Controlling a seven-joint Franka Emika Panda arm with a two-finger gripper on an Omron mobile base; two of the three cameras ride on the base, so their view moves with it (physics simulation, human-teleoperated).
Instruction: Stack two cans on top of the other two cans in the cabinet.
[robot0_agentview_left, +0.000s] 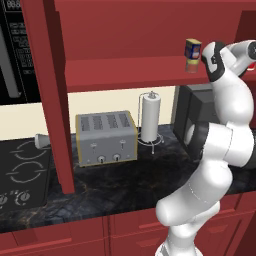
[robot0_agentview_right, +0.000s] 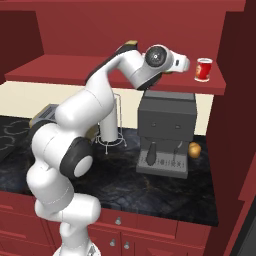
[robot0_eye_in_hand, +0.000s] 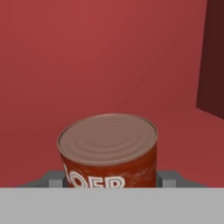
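Red can (robot0_eye_in_hand: 108, 151), white lettering, ribbed brown lid, upright just beyond hand (robot0_eye_in_hand: 109, 178) fingers, standing on the shelf.

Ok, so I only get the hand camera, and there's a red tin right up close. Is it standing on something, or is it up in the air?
Observer: In the right base view the red tin looks to be standing on the cabinet's shelf, near its right end.
Visitor: Are there other tins up there?
Observer: Yes. In the left base view a blue tin sits on top of a tan tin, just left of the arm.
Visitor: And what's under the shelf?
Observer: A dark coffee machine stands on the counter, below that end of the shelf.
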